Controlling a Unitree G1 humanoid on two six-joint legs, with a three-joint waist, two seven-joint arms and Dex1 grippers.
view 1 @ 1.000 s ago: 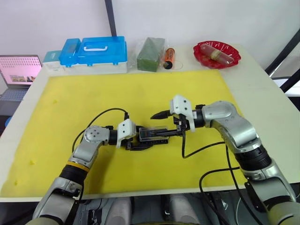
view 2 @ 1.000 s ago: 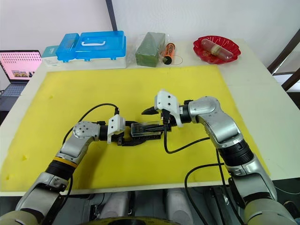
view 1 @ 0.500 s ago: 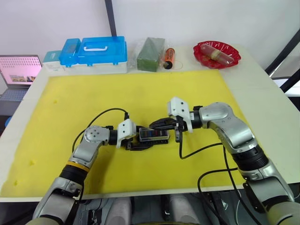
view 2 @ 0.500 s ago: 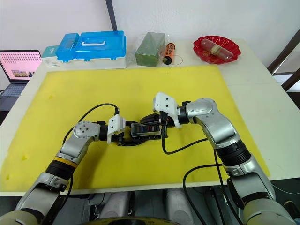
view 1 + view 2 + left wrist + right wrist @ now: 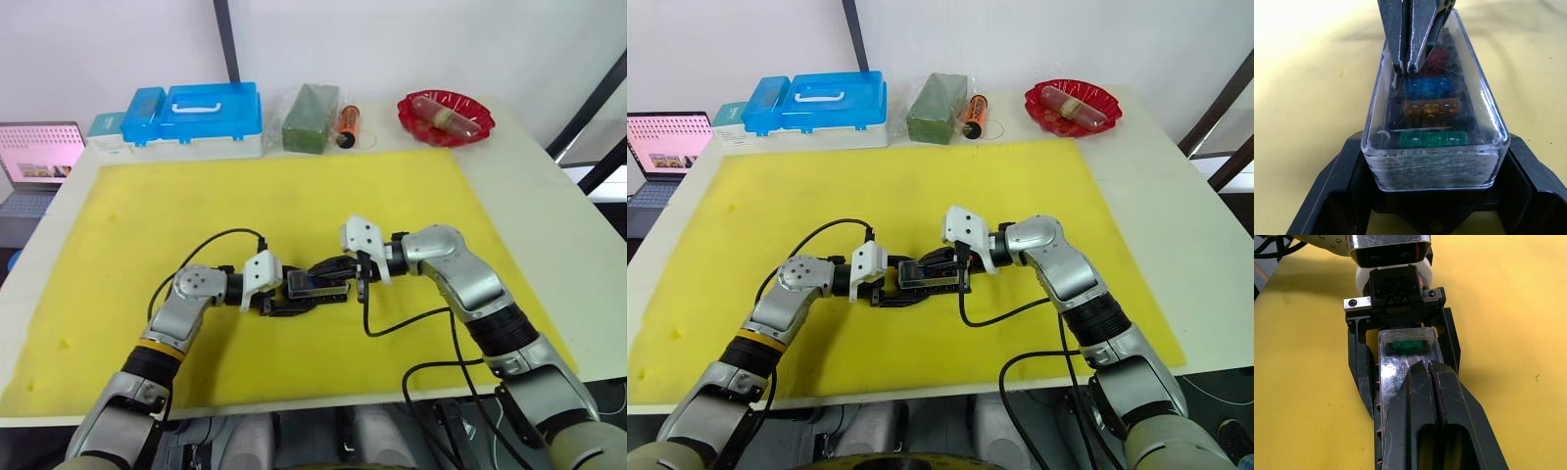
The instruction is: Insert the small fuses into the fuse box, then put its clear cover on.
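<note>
At the centre of a yellow foam mat [image 5: 294, 206], slightly below the middle of the head-camera frame, the small black rectangular plastic fuse box [image 5: 1430, 200] sat with its transparent, colourless rectangular plastic cover [image 5: 1479, 117] already on top. The left gripper [image 5: 294, 297] reached in from the lower left and held the box, one black finger [image 5: 1327, 196] on each side of it. Through the lid the tiny plastic blade fuses [image 5: 1431, 106] showed in a row: green nearest the left wrist camera, then orange, then blue, with a red one partly hidden farther back; other fuses could not be made out.

The right gripper [image 5: 328, 267] came in from the right of the frame with its two black fingers [image 5: 1415, 396] pressed together, tips resting on the top of the clear cover near its middle. In the right wrist view the closed fingers lay along the lid, the green fuse visible beyond them at the end by the left gripper.

Across the top of the frame, off the mat on the white table [image 5: 529, 186], stood a large blue-lidded plastic case [image 5: 196, 113] at upper left, a green block in clear wrap [image 5: 309, 106] and an orange cylinder [image 5: 346, 124] just beside it at top centre, and a red dish [image 5: 446, 116] holding a wrapped item at upper right. A laptop with a pink screen [image 5: 39, 157] showed at the far left edge.
</note>
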